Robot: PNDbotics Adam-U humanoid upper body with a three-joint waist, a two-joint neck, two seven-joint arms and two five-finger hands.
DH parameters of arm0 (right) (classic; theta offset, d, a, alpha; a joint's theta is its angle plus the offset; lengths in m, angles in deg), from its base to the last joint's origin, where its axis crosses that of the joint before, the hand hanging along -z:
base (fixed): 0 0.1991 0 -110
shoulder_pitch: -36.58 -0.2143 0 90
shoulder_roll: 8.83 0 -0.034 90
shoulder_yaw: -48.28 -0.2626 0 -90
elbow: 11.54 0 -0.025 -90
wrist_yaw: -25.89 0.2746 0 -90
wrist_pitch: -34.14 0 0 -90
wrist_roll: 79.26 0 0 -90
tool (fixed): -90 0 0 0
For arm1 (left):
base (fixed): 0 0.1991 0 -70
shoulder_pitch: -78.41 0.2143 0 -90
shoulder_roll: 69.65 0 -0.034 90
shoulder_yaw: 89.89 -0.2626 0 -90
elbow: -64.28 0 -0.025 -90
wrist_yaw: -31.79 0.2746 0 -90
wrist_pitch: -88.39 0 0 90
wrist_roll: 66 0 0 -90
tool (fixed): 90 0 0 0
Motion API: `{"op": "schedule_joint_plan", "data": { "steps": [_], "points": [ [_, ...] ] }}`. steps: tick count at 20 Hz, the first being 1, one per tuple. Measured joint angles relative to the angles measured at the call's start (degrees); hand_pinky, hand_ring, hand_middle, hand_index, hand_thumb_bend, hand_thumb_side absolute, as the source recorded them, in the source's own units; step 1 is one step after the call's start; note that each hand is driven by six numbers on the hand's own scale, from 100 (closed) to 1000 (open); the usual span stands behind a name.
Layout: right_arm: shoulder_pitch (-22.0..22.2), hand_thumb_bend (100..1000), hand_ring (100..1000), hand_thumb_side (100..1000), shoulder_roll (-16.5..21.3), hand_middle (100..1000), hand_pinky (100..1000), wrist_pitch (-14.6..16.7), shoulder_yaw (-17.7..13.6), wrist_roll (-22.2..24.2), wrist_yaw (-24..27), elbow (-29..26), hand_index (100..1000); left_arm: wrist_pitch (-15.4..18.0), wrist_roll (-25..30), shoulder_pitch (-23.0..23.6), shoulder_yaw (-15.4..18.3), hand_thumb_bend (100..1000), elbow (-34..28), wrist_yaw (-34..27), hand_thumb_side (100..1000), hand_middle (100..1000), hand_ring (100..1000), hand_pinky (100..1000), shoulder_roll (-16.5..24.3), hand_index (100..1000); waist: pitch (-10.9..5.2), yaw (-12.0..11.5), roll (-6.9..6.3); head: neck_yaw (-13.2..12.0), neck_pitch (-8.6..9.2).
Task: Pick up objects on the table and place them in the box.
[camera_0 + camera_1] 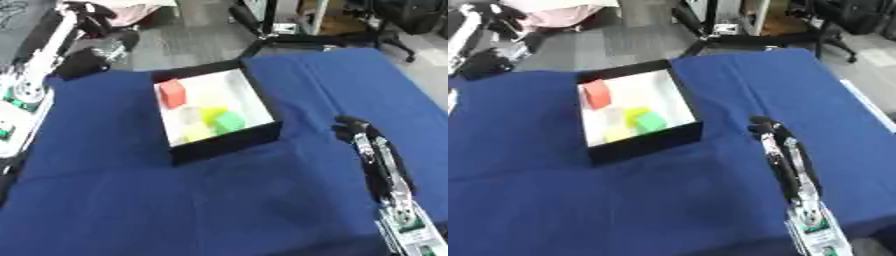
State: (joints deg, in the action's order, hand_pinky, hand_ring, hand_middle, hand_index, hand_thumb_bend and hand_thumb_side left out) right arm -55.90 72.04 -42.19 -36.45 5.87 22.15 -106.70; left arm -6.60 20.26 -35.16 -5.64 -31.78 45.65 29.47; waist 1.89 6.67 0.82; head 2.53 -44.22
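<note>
Blue cloth (131, 200) | box (262, 107) w/ blocks (red, yellow, green) | R hand (765, 129) beside

A black-walled, white-floored open box (262, 102) is sitting left of centre on the blue-clothed worktop (350, 85), holding a red block (172, 93) behind a green block (230, 121); the robot's right hand (353, 128) is hovering to the box's right.
</note>
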Motion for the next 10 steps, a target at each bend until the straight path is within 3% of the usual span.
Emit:
{"op": "schedule_joint_plan", "data": {
  "steps": [5, 10],
  "points": [
    [0.01, 100, 796, 865, 0.09, 780, 824, -0.06, -0.3, -0.23, 0.0, 0.0, 793, -0.54, -6.73, 11.86, 5.32, 417, -4.9, -4.08, 803, 539, 571, 700, -4.7, 734, 0.01, -1.35, -0.01, -1.34, 0.0],
    [-0.01, 100, 796, 865, 0.16, 780, 824, -0.11, -0.34, -0.4, 0.0, 0.0, 793, -0.26, -9.91, 16.71, 7.5, 404, -4.15, -4.87, 841, 537, 569, 699, -13.39, 732, 0.05, -1.94, 0.01, -2.85, 0.0]
  ]
}}
